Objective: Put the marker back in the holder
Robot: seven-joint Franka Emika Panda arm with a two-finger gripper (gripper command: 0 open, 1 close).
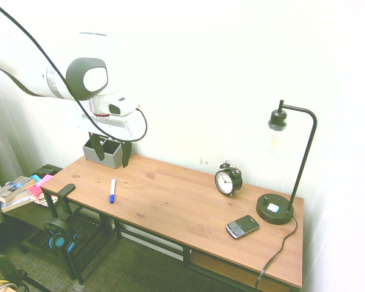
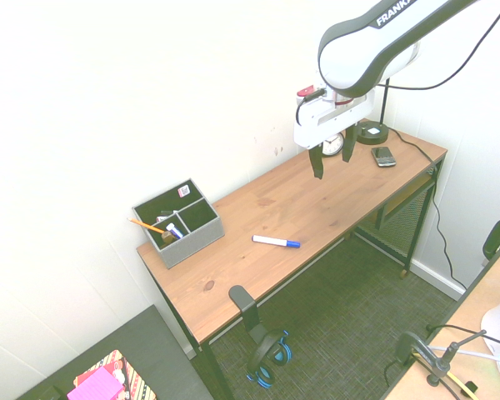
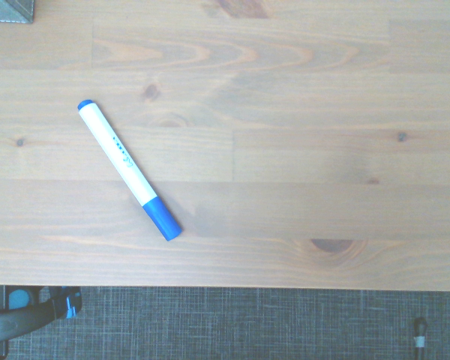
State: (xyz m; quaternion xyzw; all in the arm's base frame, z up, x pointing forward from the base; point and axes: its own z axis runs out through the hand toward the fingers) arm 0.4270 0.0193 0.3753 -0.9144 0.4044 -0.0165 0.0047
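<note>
A white-barrelled marker [image 3: 127, 169] with a blue cap lies on the warm brown, knotted wooden desk [image 1: 188, 207], alongside a grey holder [image 2: 181, 221] with dark compartments, a black alarm clock [image 1: 228, 179], a black lamp [image 1: 286, 164] and a black phone [image 1: 242, 226].

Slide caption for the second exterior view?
Open gripper hovers above the desk; marker lies flat, outside the holder.

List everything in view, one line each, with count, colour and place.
marker: one, white with blue cap, flat on the desk near the front edge
holder: one, grey, at the desk's end by the wall
desk: one, wood top, black frame
alarm clock: one, black, by the wall
lamp: one, black, far end
phone: one, black, beside the lamp
headphones: one, black and blue, hanging below
gripper: one, open, empty, above the desk
</note>
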